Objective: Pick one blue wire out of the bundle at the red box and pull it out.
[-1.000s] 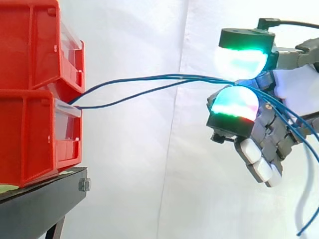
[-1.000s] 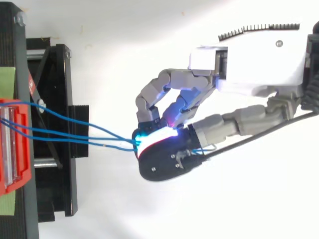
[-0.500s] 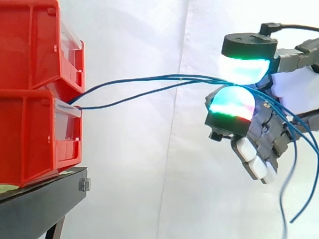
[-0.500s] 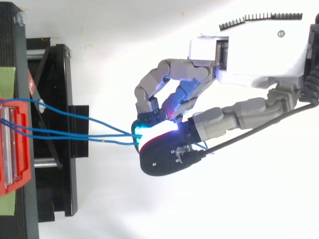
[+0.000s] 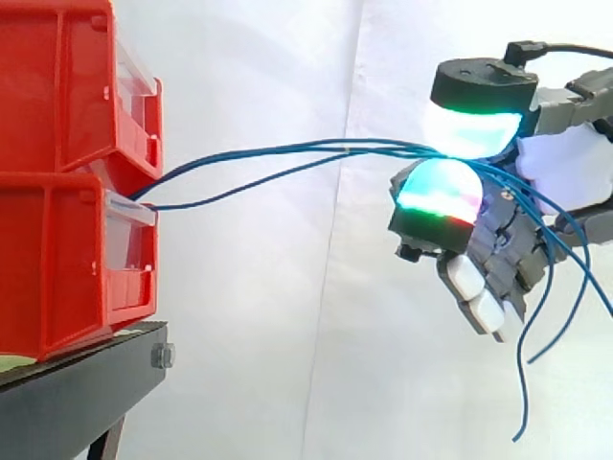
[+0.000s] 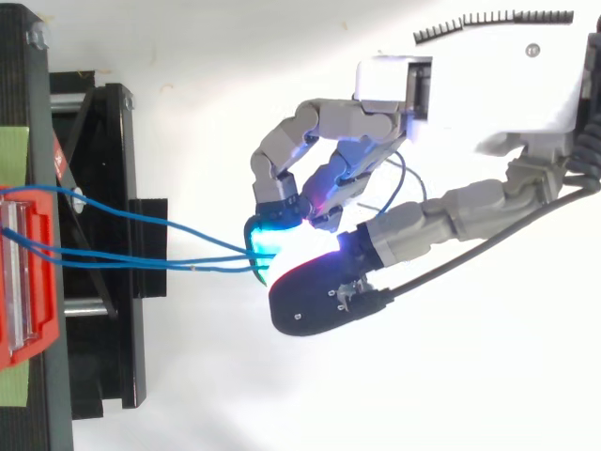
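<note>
Several thin blue wires (image 5: 287, 153) run from the front of the stacked red bins (image 5: 67, 259) rightward through the air to my hand (image 5: 508, 254). In the side view the wires pass between two glowing pads, a green-white one (image 5: 474, 129) above and a green-red one (image 5: 441, 192) below, which pinch them. Behind the hand the loose wire ends (image 5: 536, 335) hang down in curves. From above, the wires (image 6: 141, 258) converge at the cyan-lit fingertip (image 6: 268, 230), with the hand (image 6: 488, 94) coming in from the right and its fingers curled.
The red bins (image 6: 23, 272) sit on a black stand (image 5: 77, 393) at the left, its frame (image 6: 103, 188) jutting toward the hand. A white curtain hangs behind. Open air lies between the bins and the hand.
The hand has shifted slightly up and tilted. The loose wire ends behind it have swung inward and now dangle below the fingers. From above, the thumb pad sits a little further from the fingertip.
</note>
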`<action>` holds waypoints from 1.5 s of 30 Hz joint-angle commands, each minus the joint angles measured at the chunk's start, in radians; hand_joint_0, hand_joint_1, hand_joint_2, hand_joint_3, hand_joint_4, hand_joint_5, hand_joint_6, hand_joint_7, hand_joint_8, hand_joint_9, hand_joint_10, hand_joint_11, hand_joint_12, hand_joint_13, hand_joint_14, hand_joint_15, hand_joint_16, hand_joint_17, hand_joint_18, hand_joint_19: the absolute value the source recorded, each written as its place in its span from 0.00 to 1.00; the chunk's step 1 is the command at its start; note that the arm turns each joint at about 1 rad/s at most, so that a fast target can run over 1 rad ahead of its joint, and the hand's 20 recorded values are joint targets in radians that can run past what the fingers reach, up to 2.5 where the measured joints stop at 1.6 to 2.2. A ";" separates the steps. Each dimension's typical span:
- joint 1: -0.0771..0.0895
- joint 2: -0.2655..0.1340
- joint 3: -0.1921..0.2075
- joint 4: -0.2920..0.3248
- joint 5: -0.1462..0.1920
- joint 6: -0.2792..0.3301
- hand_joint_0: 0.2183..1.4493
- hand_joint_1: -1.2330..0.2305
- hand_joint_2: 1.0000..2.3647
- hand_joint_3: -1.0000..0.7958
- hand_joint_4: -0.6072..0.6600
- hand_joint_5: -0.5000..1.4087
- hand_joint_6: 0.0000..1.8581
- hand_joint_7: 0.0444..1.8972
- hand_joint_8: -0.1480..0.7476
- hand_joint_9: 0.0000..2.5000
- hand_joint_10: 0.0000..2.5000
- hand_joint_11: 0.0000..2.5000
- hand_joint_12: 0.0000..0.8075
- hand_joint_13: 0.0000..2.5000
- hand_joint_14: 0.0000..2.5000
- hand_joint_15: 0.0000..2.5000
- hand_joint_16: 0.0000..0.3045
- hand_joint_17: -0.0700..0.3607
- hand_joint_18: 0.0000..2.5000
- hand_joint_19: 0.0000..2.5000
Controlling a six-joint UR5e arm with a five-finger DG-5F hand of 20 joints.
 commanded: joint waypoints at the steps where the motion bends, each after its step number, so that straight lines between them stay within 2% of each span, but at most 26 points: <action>1: -0.006 0.001 0.007 -0.001 0.000 -0.007 0.35 0.26 0.01 0.35 0.59 0.18 0.51 0.52 0.53 0.31 0.00 0.19 0.51 0.35 0.01 0.21 0.18 0.45 0.29 0.19; 9: -0.011 0.001 0.015 -0.002 0.000 -0.009 0.39 0.23 0.00 0.29 0.58 0.17 0.52 0.50 0.52 0.30 0.00 0.19 0.51 0.34 0.01 0.20 0.18 0.45 0.30 0.17; 13: -0.012 -0.001 0.015 -0.002 0.000 -0.009 0.34 0.25 0.00 0.28 0.61 0.17 0.52 0.47 0.52 0.30 0.00 0.19 0.51 0.34 0.01 0.20 0.18 0.45 0.30 0.19; 16: -0.012 -0.001 0.015 -0.002 0.000 -0.009 0.27 0.32 0.00 0.28 0.62 0.17 0.51 0.49 0.54 0.31 0.00 0.19 0.52 0.34 0.01 0.21 0.19 0.46 0.29 0.20; 18: -0.012 -0.001 0.015 -0.004 0.002 -0.009 0.25 0.35 0.00 0.28 0.63 0.17 0.51 0.49 0.55 0.31 0.00 0.20 0.53 0.34 0.01 0.21 0.19 0.47 0.29 0.20; 19: -0.014 -0.001 0.015 -0.004 0.002 -0.010 0.24 0.40 0.00 0.28 0.63 0.18 0.51 0.49 0.56 0.32 0.00 0.20 0.54 0.34 0.01 0.21 0.20 0.47 0.30 0.20; 27: -0.012 -0.001 0.015 -0.005 0.002 -0.012 0.24 0.53 0.00 0.29 0.62 0.18 0.50 0.52 0.56 0.33 0.00 0.19 0.54 0.35 0.01 0.21 0.20 0.47 0.29 0.22; 39: -0.012 -0.001 0.015 -0.007 0.002 -0.012 0.28 0.45 0.01 0.39 0.63 0.19 0.50 0.55 0.56 0.35 0.00 0.19 0.53 0.36 0.01 0.21 0.18 0.45 0.30 0.21; 45: -0.014 -0.001 0.015 -0.005 0.002 -0.012 0.29 0.37 0.01 0.41 0.63 0.19 0.50 0.56 0.56 0.35 0.00 0.20 0.53 0.36 0.01 0.21 0.18 0.45 0.31 0.21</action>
